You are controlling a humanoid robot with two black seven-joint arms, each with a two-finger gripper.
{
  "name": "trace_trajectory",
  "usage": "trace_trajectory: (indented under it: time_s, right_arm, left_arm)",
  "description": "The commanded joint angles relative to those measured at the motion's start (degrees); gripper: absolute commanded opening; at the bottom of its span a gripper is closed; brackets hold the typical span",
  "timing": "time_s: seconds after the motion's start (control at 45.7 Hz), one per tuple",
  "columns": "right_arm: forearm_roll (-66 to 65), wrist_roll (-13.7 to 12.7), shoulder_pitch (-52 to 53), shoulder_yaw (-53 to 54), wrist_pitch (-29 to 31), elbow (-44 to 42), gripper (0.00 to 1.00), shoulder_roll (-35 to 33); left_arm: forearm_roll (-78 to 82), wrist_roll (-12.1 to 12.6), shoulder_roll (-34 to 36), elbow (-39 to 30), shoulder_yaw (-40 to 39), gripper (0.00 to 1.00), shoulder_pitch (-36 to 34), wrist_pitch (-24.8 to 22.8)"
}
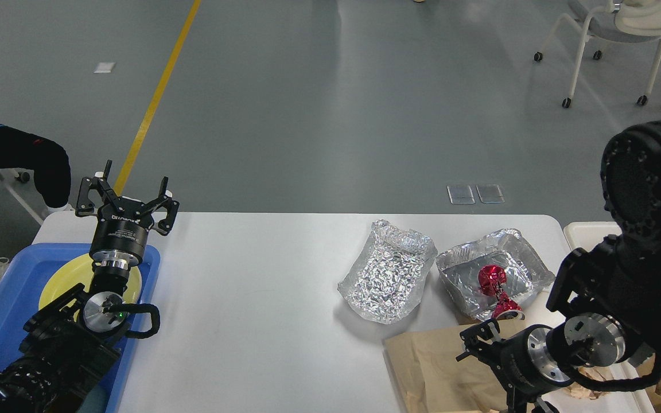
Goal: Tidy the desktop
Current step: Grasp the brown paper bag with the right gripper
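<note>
Foil tray [494, 274] holds a crumpled red can just beyond the right gripper [482, 344], whose opening I cannot tell; a careless reach could crush the tray. Left gripper [127, 198] spread, empty.

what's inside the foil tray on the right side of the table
A shiny red crumpled drink can lies inside the foil tray, its metal end at the near rim. Anything under it, or under the tray itself, is hidden.
</note>
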Motion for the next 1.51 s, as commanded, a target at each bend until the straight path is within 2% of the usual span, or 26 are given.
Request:
trace_trajectory:
  time_s: [0.0,0.153,0.285,0.438,0.503,0.547,0.613,0.7,0.788,0.832,1.051,1.488]
  right_arm:
    - [0.0,0.0,-1.0,-0.2,0.1,0.0,1.0,-0.1]
    - [0.0,0.0,-4.2,-0.1,-1.0,0.0,1.0,0.3]
    - [1.0,0.0,-6.9,1.4,-6.9,0.0,1.0,-0.5]
    - [3.5,0.3,-9.4,8.7,-12.1,0.0,1.0,-5.6]
    - [3.6,1.0,-10.7,11.4,-13.5,0.0,0.96,-7.3]
    - [3.6,1.8,-10.9,12.8,-14.9,0.0,0.85,-8.1]
    - [3.5,3.1,-11.0,14.9,-16.8,0.0,0.54,-8.7]
    - [3.4,3.2,-11.5,16.5,-18.7,0.0,0.35,-8.7]
    - [3.1,3.1,-12.9,17.8,-22.2,-0.5,0.07,-8.3]
    - [3.1,3.1,-13.6,18.7,-24.0,-0.9,0.0,-8.3]
    - [2.8,3.1,-13.9,21.5,-28.0,-0.9,0.0,-8.6]
    - [-3.5,3.1,-9.6,20.3,-27.4,0.0,0.0,-8.8]
  left_arm:
    - [0.0,0.0,0.0,0.0,-0.1,0.97,0.0,-0.1]
    - [0.0,0.0,0.1,0.0,0.0,0.97,0.0,-0.1]
    - [0.0,0.0,0.0,0.0,-0.1,0.97,0.0,-0.1]
    - [0.0,0.0,0.0,0.0,-0.1,0.97,0.0,-0.1]
    - [0.0,0.0,0.0,0.0,-0.1,0.97,0.0,-0.1]
    - [0.0,0.0,0.0,0.0,-0.1,0.97,0.0,-0.1]
    - [0.0,0.0,0.0,0.0,0.0,0.97,0.0,-0.1]
    - [0.0,0.0,0.0,0.0,-0.1,0.97,0.0,-0.1]
    - [0.0,0.0,0.0,0.0,-0.1,0.97,0.0,-0.1]
    - [0.0,0.0,0.0,0.0,-0.1,0.97,0.0,-0.1]
    - [0.0,0.0,0.0,0.0,0.0,0.97,0.0,-0.1]
    - [0.0,0.0,0.0,0.0,-0.1,0.97,0.0,0.0]
